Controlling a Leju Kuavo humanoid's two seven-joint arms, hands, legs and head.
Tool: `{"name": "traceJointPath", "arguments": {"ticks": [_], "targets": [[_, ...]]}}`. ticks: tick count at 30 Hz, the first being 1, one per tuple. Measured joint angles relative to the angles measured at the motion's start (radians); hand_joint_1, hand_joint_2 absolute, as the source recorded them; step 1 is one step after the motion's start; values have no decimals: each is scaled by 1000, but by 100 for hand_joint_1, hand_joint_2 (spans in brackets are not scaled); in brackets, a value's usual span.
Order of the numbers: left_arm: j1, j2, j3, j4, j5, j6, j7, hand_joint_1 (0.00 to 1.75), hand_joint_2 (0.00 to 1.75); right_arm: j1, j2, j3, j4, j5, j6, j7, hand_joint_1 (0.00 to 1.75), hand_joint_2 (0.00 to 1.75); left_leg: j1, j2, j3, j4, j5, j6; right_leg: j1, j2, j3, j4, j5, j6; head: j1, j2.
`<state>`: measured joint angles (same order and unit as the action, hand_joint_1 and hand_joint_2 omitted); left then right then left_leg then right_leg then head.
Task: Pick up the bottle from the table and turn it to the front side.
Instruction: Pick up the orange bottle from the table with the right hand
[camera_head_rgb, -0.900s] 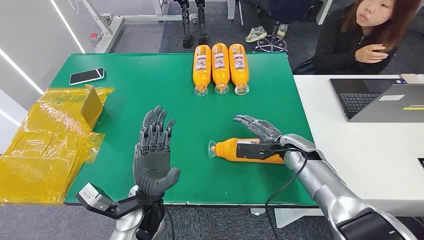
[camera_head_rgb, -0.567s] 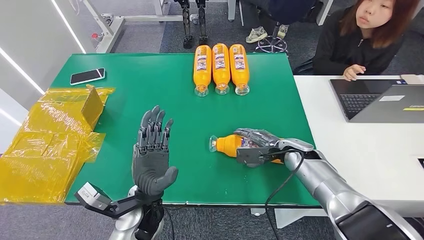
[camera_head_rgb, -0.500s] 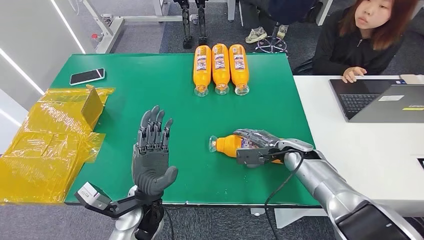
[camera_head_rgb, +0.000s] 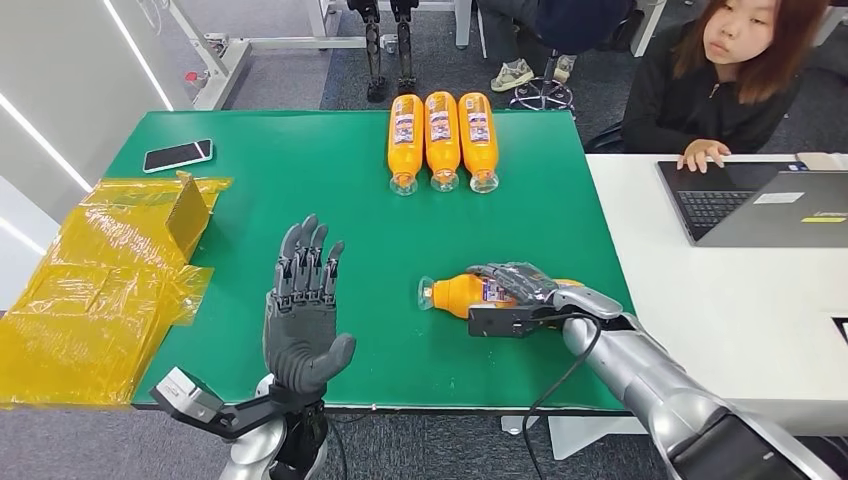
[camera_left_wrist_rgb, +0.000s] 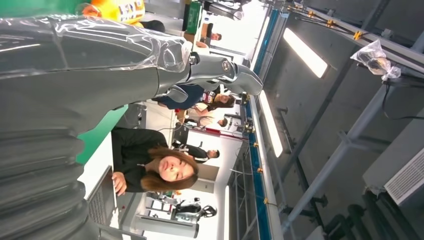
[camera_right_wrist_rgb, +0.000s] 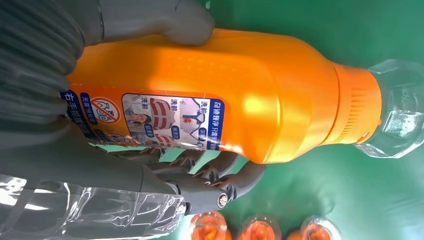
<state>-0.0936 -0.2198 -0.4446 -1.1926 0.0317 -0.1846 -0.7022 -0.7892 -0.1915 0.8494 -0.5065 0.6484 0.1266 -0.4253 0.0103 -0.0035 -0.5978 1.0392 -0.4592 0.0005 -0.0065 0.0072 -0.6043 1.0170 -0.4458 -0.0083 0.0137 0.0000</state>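
On green table (camera_head_rgb: 300, 180), right hand (camera_head_rgb: 520, 290) grips lying orange bottle (camera_head_rgb: 455, 293), clear cap; left hand (camera_head_rgb: 302, 310) spread wide.

Three orange bottles (camera_head_rgb: 441, 139) lie side by side at the far edge of the green table (camera_head_rgb: 300, 190), a phone (camera_head_rgb: 177, 155) and yellow plastic wrapping (camera_head_rgb: 95, 290) sit left, while a person (camera_head_rgb: 715, 80) touches a laptop (camera_head_rgb: 760, 205).
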Motion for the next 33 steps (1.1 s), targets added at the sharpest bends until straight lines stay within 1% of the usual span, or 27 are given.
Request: {"name": "traceJointPath", "arguments": {"ticks": [3,6,8,11,16,19,23,27,33], "targets": [[8,0,1,-3,-8,3,0,0,175,6,0,1,-30,6,-66,17,175,175,0,0,-1,0,0,0,0,0,-1,0,0,0,0,0],[20,1,6,-14,-18,8,0,0,175,23,-1,2,-98,67,-205,73,175,175,0,0,-3,0,1,0,0,0,-3,0,0,0,0,0],[26,1,10,-20,-24,13,0,0,175,37,-4,-1,-174,123,-300,116,175,175,0,0,-4,0,1,0,0,1,-5,0,0,0,0,0],[33,1,17,-28,-30,17,0,0,175,85,-8,-26,-340,195,-366,160,175,175,0,0,-5,0,0,0,0,1,-6,0,0,0,0,0],[41,1,24,-30,-32,17,0,0,175,231,-27,-101,-661,244,-428,163,175,175,0,-1,-9,0,-1,-1,0,-1,-10,0,-2,0,0,0],[42,1,25,-30,-38,14,0,0,175,321,-36,-143,-806,276,-459,161,175,175,0,-2,-10,-1,-1,0,0,-1,-10,0,-3,1,0,0],[42,-3,25,-30,-49,9,0,0,175,408,-35,-182,-921,329,-468,161,175,175,0,-1,-11,0,-2,0,0,-1,-10,0,-3,1,0,0],[37,-12,25,-30,-56,6,0,0,175,471,-12,-202,-1010,380,-454,175,175,175,0,-1,-11,0,-2,0,0,-1,-10,0,-3,1,0,0],[10,-27,25,-8,-54,-16,0,0,175,540,35,-245,-1106,443,-405,213,175,175,0,-1,-11,0,-2,0,0,-1,-11,0,-3,1,0,0]]}}
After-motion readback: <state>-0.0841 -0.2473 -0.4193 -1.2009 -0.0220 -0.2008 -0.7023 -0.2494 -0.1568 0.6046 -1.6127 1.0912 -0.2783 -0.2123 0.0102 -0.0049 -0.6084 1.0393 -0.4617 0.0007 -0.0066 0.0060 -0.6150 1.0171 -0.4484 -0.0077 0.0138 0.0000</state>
